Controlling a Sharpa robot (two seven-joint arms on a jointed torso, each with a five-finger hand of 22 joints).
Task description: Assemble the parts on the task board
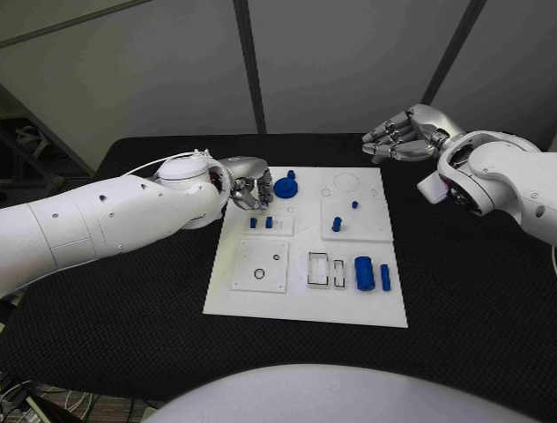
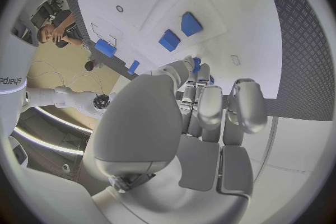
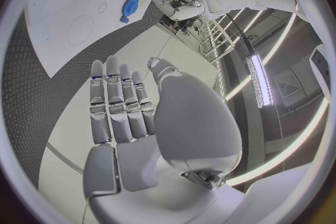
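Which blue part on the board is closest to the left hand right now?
The small blue piece at the left hand's fingertips, at the board's far end; most other blue pieces sit nearer the robot.

Black table [image 1: 126, 326], dark textured cover. One white task board [image 1: 304, 304] lies flat on it, just beside and below the left hand [image 1: 247, 183]; well apart from the right hand [image 1: 404, 137].

You have a black table [image 1: 114, 326] with a cloth-like top under everything. Behind its far edge stand pale grey wall panels [image 1: 342, 62], split by dark upright strips [image 1: 248, 66]. A tangle of cables [image 1: 25, 374] lies off the table's near-left corner (floor level, it seems).
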